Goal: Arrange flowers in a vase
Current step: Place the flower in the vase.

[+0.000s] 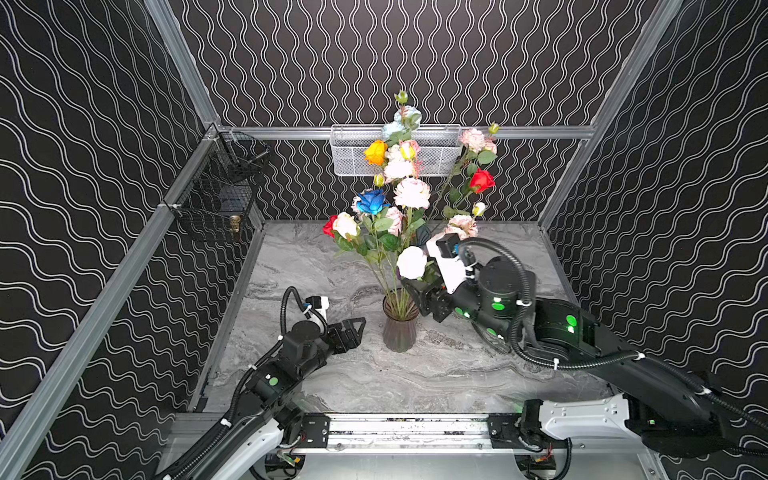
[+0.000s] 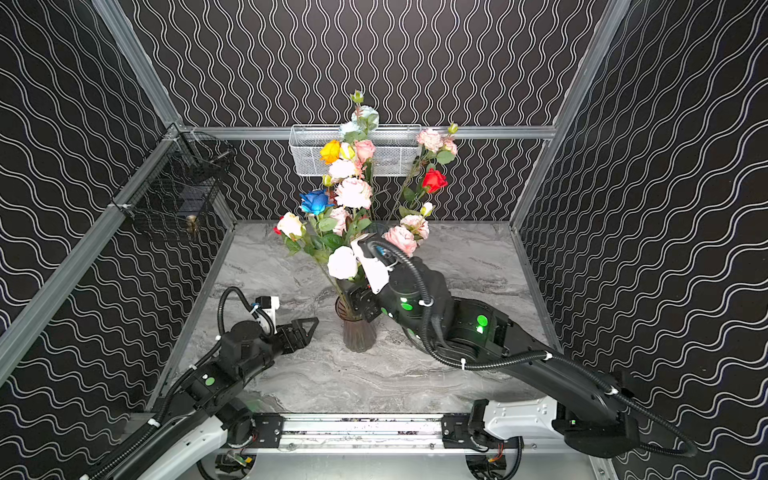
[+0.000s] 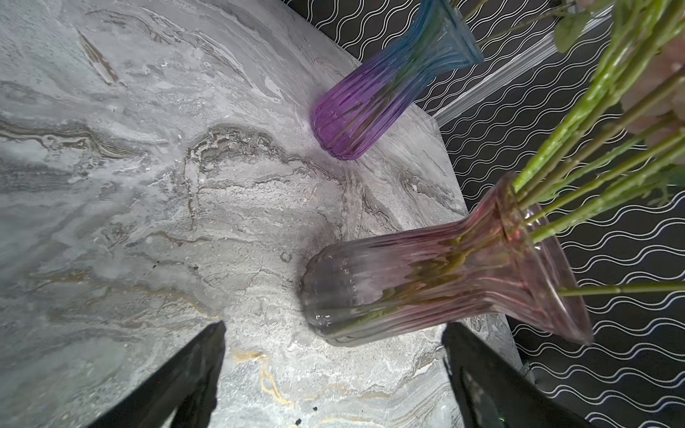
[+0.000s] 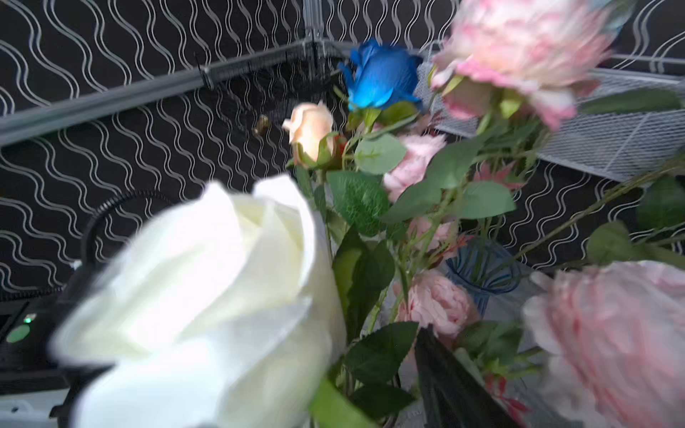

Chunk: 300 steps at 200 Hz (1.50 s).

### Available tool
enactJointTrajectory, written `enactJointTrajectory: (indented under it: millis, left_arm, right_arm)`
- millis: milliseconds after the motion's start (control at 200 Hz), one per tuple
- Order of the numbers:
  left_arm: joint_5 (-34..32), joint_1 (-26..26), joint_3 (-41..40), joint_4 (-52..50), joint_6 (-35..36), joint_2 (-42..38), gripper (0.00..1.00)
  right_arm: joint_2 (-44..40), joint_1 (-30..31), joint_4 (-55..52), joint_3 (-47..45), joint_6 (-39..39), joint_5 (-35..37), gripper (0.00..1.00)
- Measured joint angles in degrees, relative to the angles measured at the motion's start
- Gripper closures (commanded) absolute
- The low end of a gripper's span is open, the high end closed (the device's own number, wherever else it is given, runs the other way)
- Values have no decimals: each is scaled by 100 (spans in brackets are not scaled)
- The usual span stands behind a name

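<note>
Pink-tinted ribbed glass vase point(image 1: 400, 332) stands mid-worktop point(image 1: 415, 386) in both top views, holding the flowers point(image 1: 409, 195). Left gripper point(image 1: 354, 326) sits just beside it; right gripper point(image 1: 412, 291) is among the stems above its mouth.
Left wrist: fingers point(image 3: 192, 370) spread wide, clear of the vase; purple-blue vase point(image 3: 378, 92) farther off.
Right wrist: white rose point(image 4: 207, 296) fills the foreground, one finger point(image 4: 452, 378) visible; gripper part open, not pinching.

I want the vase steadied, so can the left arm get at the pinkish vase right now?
Probably yes: the left gripper is open, facing the pinkish vase, only bare table between.
</note>
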Motion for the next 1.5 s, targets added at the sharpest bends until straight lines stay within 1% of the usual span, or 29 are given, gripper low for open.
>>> enactJointTrajectory:
  millis: [85,220,495,786,1056,1336,1501]
  left_arm:
    - [2,0,-24,9,0,0,5]
    - [39,0,-92,4,0,-55,5]
    - [138,0,-59,9,0,-7,5]
    - [26,0,361,-234,205,-199,3]
    - [-131,0,645,-400,428,-138,3]
    - [-227,0,905,-516,525,-63,3]
    - [-339,0,1021,-636,643,-146,3]
  right_arm:
    - [55,0,-391,-177,175,-146,25]
    - [-160,0,-857,-457,393,-210,21]
    - [-402,0,-1244,-520,612,-153,20]
    - [-1038,-81,-1451,-807,949,459,24]
    - [-1285,-208,-1729,-807,1314,973,27]
    - [-1497,-544,-1779,-866,1464,1209,29]
    - [-1722,-1060,-1749,-1088,1517,1174,30]
